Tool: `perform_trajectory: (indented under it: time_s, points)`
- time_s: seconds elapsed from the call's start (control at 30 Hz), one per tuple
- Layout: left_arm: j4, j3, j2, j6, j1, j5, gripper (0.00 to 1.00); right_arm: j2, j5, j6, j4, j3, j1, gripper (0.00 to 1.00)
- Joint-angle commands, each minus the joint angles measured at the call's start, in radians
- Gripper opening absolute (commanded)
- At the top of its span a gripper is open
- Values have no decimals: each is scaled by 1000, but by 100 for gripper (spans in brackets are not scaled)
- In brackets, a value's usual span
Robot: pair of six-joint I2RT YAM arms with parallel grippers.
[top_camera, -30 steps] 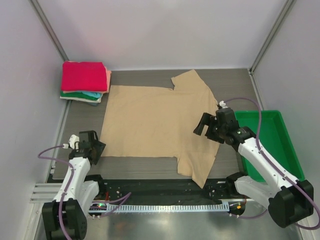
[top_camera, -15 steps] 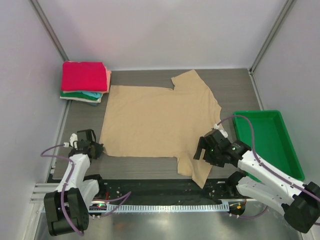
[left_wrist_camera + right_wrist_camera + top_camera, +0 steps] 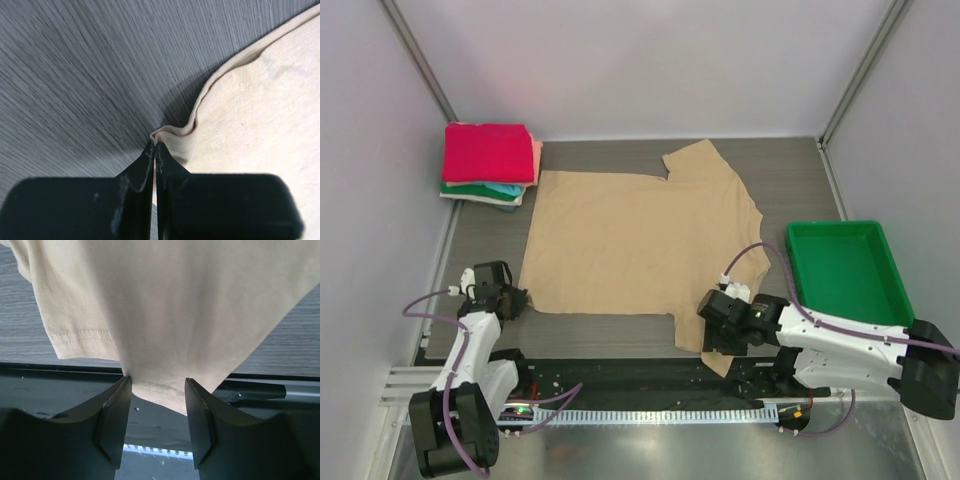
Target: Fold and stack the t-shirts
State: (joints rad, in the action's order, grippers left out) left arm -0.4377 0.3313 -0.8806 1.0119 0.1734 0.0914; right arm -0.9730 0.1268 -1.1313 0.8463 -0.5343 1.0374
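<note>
The tan t-shirt is being seen spread flat across the middle of the grey table, with its hem toward 9 o'clock and its sleeves toward 1 and 5 o'clock. At 8 o'clock, the near hem corner is being pinched by the left gripper, whose fingers are pressed together on a small raised fold of the cloth. At 5 o'clock, the near sleeve is being straddled by the right gripper. Its fingers are being held apart, and the sleeve's tip is lying between them, over the table's near edge. At 10 o'clock, a stack of folded t-shirts is being topped by a pink-red t-shirt. At 4 o'clock, a green tray is sitting beside the right arm.
</note>
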Motion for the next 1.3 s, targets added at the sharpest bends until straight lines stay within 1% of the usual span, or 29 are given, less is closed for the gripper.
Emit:
perform_trajectory:
  time_s: [0.0, 0.17, 0.27, 0.3, 0.4, 0.47, 0.5, 0.57, 0.6, 0.7, 0.73, 0.77, 0.8, 0.83, 0.87, 0.93, 0.97, 1.0, 1.07, 1.1, 1.2, 1.27]
  points:
    - [13, -6, 11, -18, 6, -12, 0, -49, 62, -58, -61, -36, 27, 52]
    - [13, -9, 25, -19, 6, -12, 0, -85, 79, -53, -92, -33, 41, 52]
    - [10, -12, 37, -19, 6, -12, 0, -76, 96, -53, -105, -50, 61, 55]
    - [10, -14, 42, -19, 8, -12, 0, -78, 99, -47, -118, -53, 64, 58]
    - [11, -15, 45, -19, 6, -12, 1, -128, 93, -24, -130, -41, 67, 59]
    - [10, -14, 42, -18, 6, -12, 0, -145, 85, -24, -139, -30, 73, 54]
    - [10, -14, 43, -18, 5, -13, 0, -144, 86, -33, -147, -18, 79, 45]
    - [8, -14, 45, -18, 6, -12, 0, -127, 92, -36, -150, -12, 78, 33]
    - [8, -14, 48, -19, 6, -13, 0, -122, 96, -36, -142, -9, 78, 21]
    - [-7, 3, 83, -36, 6, -24, 0, -104, 141, -33, -90, -47, 78, 1]
    - [-44, 15, 104, -44, 6, -21, 0, -96, 167, -30, -66, -73, 78, 1]
    - [-68, 31, 165, -53, 6, -15, 0, -80, 198, -15, -37, -101, 78, 1]
    - [-93, 43, 195, -50, 0, 2, 0, -75, 255, 2, 3, -163, 75, 1]
    - [-88, 44, 221, -47, -8, 1, 0, -73, 272, 33, 20, -194, 63, 1]
    - [-87, 51, 253, -42, -8, -4, 0, -79, 281, 95, 34, -223, 3, 1]
    - [-96, 93, 249, -45, -9, -25, 0, -89, 232, 187, 39, -288, -106, 1]
    - [-99, 118, 232, -50, -9, -30, 0, -92, 217, 226, 34, -305, -213, 1]
    - [-108, 138, 183, -64, -8, -33, 0, -104, 208, 305, 7, -334, -255, 1]
    - [-110, 204, 131, -75, -8, -61, 0, -133, 195, 370, -3, -380, -322, 1]
    - [-102, 222, 100, -81, -9, -70, 0, -157, 198, 425, -12, -429, -368, 1]
    - [-50, 297, -1, -91, -9, -85, 0, -259, 182, 510, -44, -519, -457, 1]
    - [-30, 328, -72, -93, -9, -113, 0, -329, 150, 536, -64, -558, -494, 1]
